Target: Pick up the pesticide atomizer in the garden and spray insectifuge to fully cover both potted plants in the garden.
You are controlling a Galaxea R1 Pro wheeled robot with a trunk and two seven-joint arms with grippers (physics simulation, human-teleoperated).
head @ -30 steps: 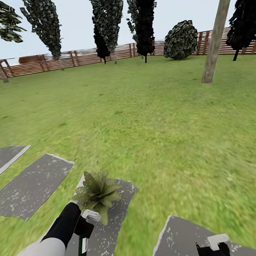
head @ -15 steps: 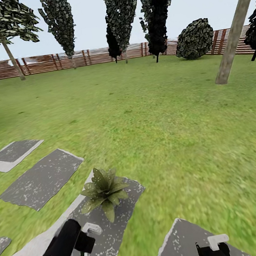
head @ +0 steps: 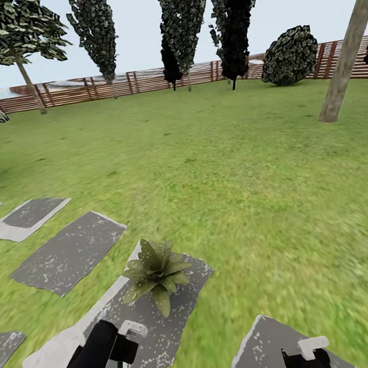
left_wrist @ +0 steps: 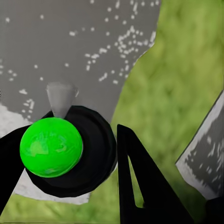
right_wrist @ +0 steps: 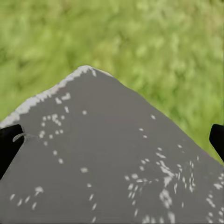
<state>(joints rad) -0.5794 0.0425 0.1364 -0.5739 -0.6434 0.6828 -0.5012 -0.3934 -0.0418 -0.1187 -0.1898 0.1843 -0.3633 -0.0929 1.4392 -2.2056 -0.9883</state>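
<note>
Head view, lawn [head: 255, 185], stepping stones [head: 70, 254], fence [head: 133, 82]

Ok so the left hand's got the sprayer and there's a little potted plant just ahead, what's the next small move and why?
Probably raise the left gripper a little and point the sprayer at the potted plant. The gripper is shut on the sprayer, but it hangs low over the grey stepping stone, short of the leaves, with the bottle pointing down, so a spray from here would likely hit stone.
</note>
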